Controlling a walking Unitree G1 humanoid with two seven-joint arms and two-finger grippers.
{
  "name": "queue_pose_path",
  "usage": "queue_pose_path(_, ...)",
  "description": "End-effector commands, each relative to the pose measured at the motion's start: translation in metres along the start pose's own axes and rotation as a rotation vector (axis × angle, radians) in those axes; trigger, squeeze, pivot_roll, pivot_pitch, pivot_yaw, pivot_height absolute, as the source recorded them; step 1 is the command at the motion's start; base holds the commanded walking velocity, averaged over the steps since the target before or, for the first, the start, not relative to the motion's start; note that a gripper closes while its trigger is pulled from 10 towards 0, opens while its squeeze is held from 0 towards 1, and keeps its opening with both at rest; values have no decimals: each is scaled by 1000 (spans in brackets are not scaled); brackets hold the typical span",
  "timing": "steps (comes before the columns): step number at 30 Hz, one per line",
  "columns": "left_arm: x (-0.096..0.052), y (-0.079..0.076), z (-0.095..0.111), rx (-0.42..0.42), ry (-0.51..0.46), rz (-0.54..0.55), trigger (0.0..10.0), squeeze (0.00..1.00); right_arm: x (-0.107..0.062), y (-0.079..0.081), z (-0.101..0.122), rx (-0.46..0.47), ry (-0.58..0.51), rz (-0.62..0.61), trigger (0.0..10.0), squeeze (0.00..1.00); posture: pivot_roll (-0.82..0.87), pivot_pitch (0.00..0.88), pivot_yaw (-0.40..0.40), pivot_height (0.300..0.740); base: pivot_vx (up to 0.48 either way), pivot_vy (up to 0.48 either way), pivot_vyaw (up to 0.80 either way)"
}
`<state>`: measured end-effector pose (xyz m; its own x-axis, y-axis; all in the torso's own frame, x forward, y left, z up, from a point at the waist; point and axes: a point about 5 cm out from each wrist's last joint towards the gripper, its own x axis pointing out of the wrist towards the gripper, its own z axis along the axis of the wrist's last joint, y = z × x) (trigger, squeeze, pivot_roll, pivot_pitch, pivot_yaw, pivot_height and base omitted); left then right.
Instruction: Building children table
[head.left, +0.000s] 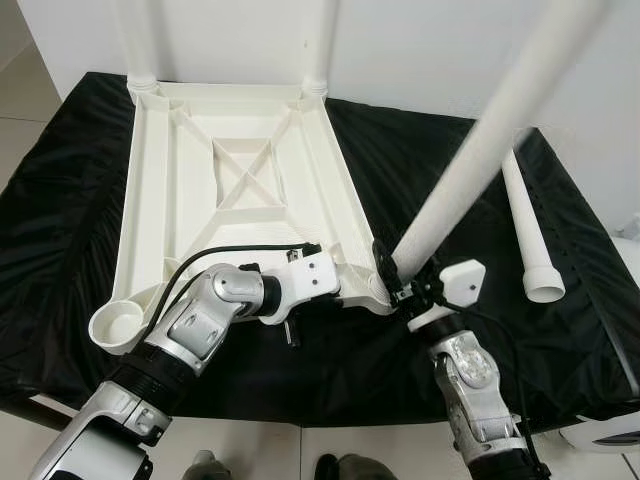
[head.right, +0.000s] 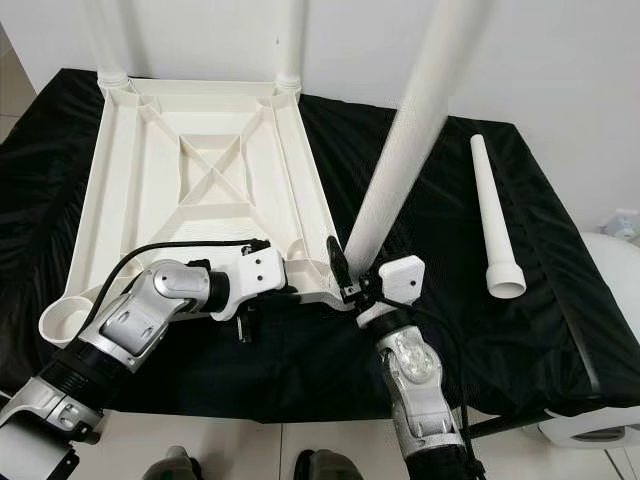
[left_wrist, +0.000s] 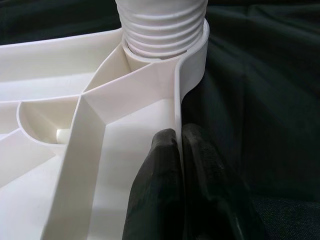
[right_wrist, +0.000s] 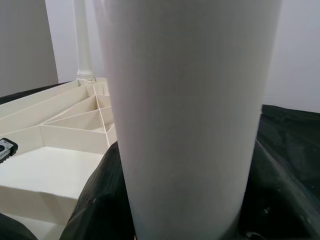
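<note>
Left wrist view: left gripper (left_wrist: 179, 145) jaws pinch the ribbed white plastic tabletop's (head.left: 170, 190) thin rim, upside down on the black-clothed surface (head.left: 60, 210). Right gripper (head.left: 400, 285) jaws clamp a smooth tubular leg (head.left: 480, 150) at the near corner socket.

White wall (head.left: 420, 50), pale tiled floor (head.left: 20, 90)

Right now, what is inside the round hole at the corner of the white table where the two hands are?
The ridged end of a white leg sits in that corner socket of the upside-down tabletop. The right hand grips this leg; the left hand pinches the rim. The socket's bottom is covered.
</note>
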<state>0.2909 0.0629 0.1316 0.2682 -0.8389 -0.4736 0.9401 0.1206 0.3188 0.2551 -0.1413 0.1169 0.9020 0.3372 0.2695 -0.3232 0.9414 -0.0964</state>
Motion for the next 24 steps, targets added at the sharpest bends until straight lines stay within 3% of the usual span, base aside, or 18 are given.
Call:
queue_pose_path(1,-15,12,-8,-19,22,77,10000,0,-59,-30,-62,3,397,-158,10000,0,26,96,-71,740,0,0,0)
queue_pose_path(7,-15,11,-8,-18,21,74,10000,0,-57,-37,-65,6,414,-198,10000,0,25,95,-68,740,0,0,0)
queue_pose_path(16,-15,11,-8,-18,23,74,10000,0,-49,-51,-74,94,461,-239,10000,0,32,92,-71,740,0,0,0)
queue_pose_path(24,-16,10,-8,-18,23,75,10000,0,-52,-45,-83,111,534,-133,10000,0,36,90,-73,740,0,0,0)
